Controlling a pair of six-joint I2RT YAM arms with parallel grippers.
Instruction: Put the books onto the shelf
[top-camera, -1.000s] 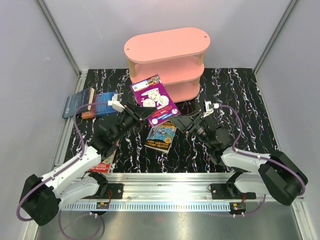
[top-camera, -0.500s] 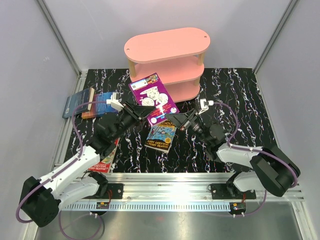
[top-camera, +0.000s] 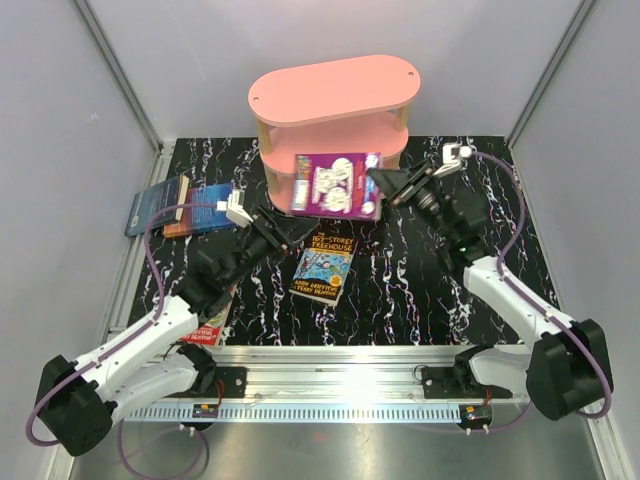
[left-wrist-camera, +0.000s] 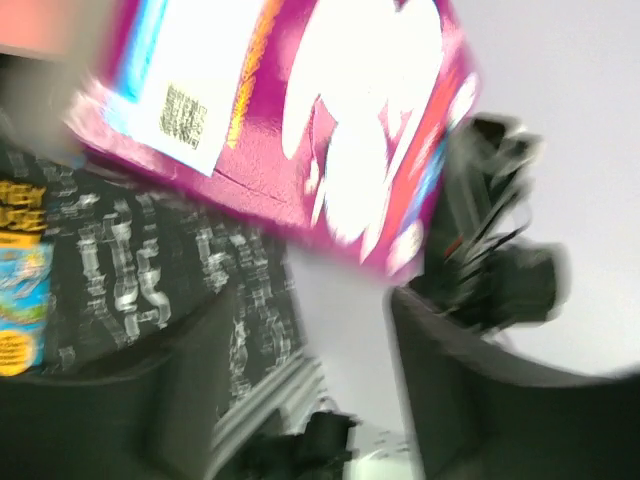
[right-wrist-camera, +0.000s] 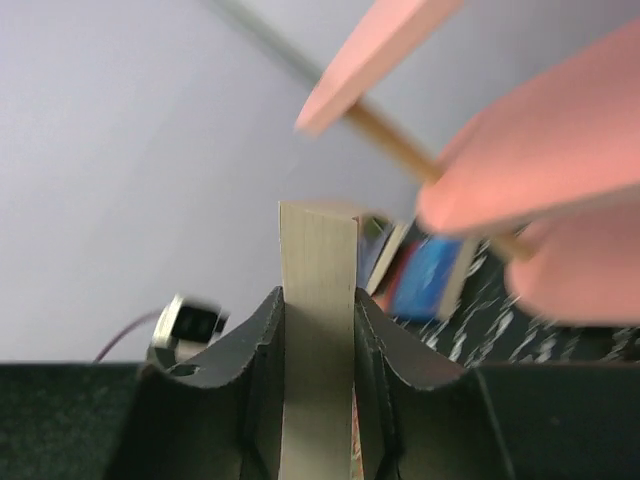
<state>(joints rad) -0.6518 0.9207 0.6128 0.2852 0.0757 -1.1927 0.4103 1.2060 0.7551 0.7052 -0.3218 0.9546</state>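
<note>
One purple book (top-camera: 335, 185) hangs in the air in front of the pink shelf (top-camera: 335, 95), level with its lower boards, its page edge pinched between the fingers of the right gripper (top-camera: 378, 182). The left gripper (top-camera: 280, 228) sits just below and left of the book, jaws spread and empty, clear of the cover. A Treehouse paperback (top-camera: 325, 270) lies flat on the black marbled table (top-camera: 440, 290). Two dark blue books (top-camera: 160, 205) rest at its left edge.

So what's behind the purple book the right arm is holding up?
The pink shelf: the purple book, in the right gripper, covers part of its two lower boards, so anything there is hidden.
</note>
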